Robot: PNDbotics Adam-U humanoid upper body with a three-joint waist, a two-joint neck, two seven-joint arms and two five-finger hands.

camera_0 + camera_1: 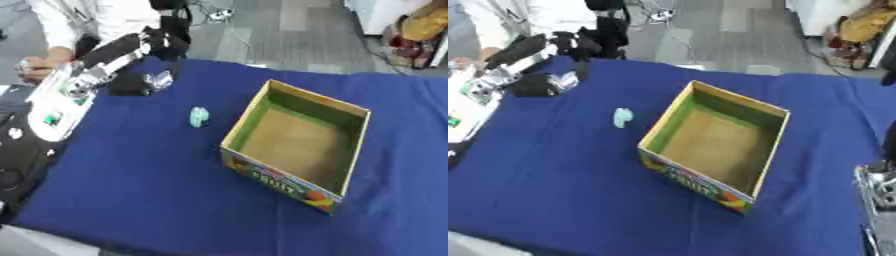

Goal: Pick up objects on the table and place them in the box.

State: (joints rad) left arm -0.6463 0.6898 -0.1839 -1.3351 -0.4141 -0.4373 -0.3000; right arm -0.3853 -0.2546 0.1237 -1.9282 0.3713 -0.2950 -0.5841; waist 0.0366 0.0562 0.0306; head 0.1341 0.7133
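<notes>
My left robot hand (131, 84) is out over the far left corner of the worktop (157, 190), with a small, pale, shiny patch at its dark fingers; from this blurred view I cannot make out what the patch is, or whether anything is gripped. My right robot hand does not show; only a bit of grey arm sits at the right edge of the right eye view.

The box (350, 150) stands open and looks empty, near the middle of the blue cloth, well apart from my left robot hand. Between them, just beside the box's left wall, lies a small mint-green object (199, 116), untouched.

I judge this to be the reach for the first item. Next I need to grip the green object, lift it off the cloth, carry it rightward, get it above the box's opening and let go there.
</notes>
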